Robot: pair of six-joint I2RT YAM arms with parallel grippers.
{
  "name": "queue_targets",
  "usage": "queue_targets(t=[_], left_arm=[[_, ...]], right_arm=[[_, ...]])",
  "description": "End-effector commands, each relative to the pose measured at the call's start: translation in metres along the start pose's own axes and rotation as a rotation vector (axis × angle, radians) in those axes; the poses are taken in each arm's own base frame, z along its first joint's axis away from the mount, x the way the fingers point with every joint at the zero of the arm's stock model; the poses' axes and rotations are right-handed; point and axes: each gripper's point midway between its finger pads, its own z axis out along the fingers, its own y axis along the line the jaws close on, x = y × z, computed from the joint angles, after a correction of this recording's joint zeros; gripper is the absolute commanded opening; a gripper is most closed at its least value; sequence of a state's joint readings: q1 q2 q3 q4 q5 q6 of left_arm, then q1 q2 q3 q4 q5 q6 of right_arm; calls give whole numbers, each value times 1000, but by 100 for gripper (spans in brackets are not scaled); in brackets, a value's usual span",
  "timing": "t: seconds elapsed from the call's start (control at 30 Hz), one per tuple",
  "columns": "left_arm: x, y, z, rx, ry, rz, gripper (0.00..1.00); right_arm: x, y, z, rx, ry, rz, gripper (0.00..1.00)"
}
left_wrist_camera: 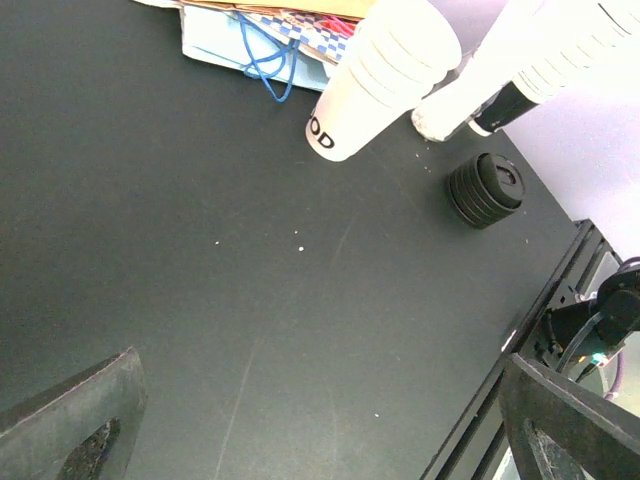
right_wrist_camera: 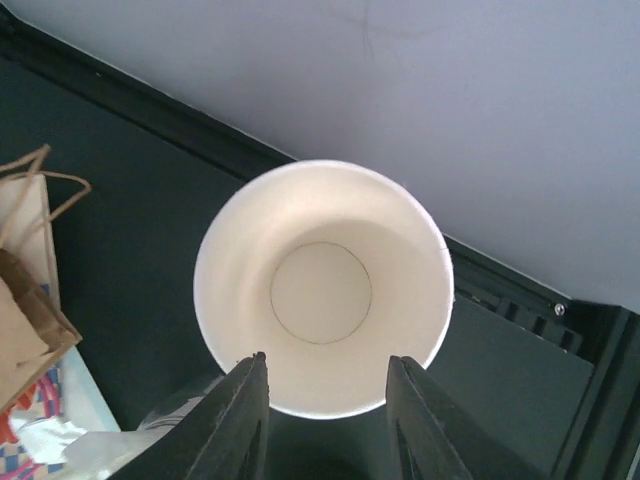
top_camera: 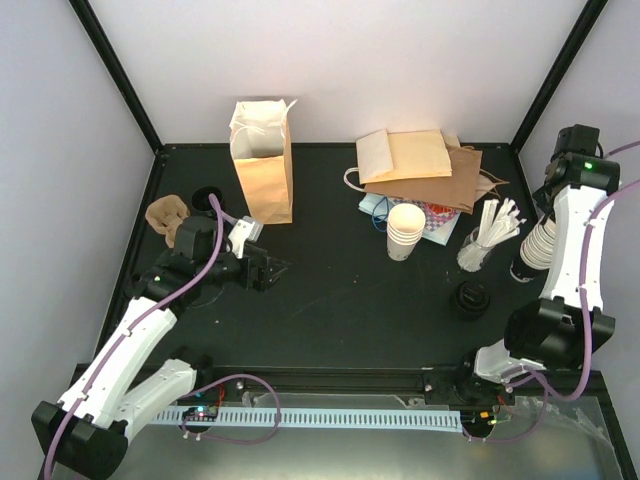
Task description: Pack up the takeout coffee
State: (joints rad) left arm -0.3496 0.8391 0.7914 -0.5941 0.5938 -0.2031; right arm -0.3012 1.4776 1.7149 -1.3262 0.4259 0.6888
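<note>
Right hand (right_wrist_camera: 328, 362) hangs half-closed over the lidless cream paper cup (right_wrist_camera: 320, 290) right of the black lid stack (top_camera: 472, 298), gripping or not I cannot tell, and that cup looks light, thin-walled and crushable, so I'd pinch it gently just under its stiffer rolled rim.

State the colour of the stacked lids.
Black; the stacked lids show best in the left wrist view.

Takeout coffee (top_camera: 206, 196), black lid, upright, far left
</note>
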Motion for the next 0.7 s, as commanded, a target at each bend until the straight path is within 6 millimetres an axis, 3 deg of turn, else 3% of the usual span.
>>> queue_targets(t=[0.0, 0.27, 0.67], left_arm=[[-7, -12, -2, 52, -14, 1, 99], [-4, -10, -1, 40, 4, -12, 99], [1, -4, 0, 12, 21, -15, 99]], right_arm=[[5, -4, 5, 18, 38, 44, 37], [6, 10, 28, 14, 81, 23, 34], [6, 29, 41, -23, 118, -8, 30]])
